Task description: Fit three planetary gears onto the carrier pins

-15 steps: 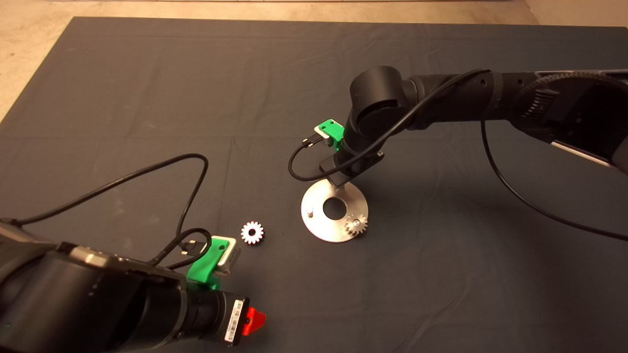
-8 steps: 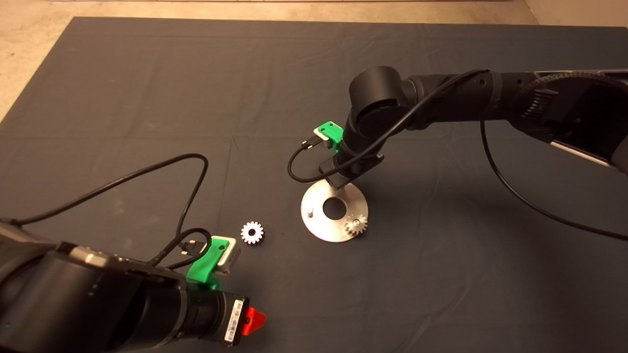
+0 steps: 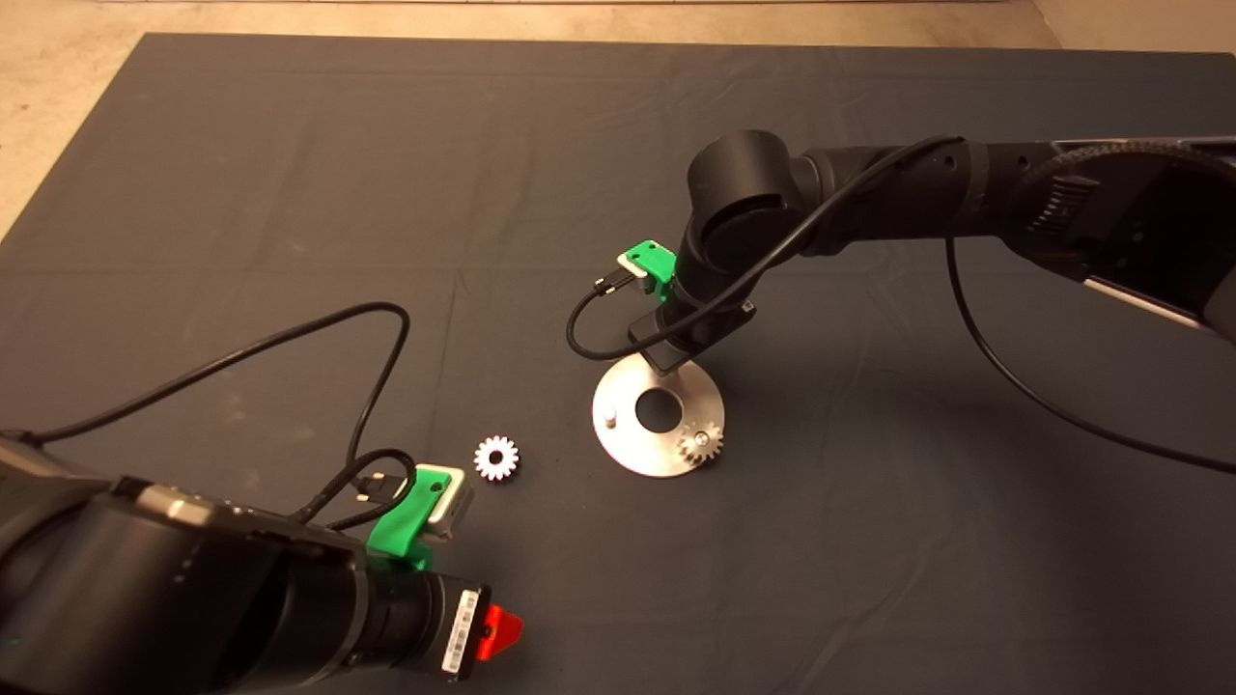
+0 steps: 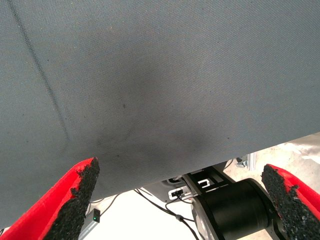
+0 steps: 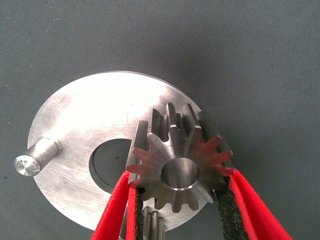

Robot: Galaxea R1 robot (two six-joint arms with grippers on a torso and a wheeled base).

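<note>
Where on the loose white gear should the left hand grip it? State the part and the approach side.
Grip the white gear by its toothed rim, on two opposite sides, coming straight down from above. It lies flat on the mat, centre hole up, with bare mat all round. The left hand, open, waits nearby.

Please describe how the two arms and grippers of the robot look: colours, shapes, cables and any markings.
Both arms are black, thick and tubular with rounded joints. A loose black cable runs along the right arm; another loops beside the left. Each wrist carries a green bracket. The left gripper and right gripper have red fingers with black pads. A white barcode label marks the left wrist.
</note>
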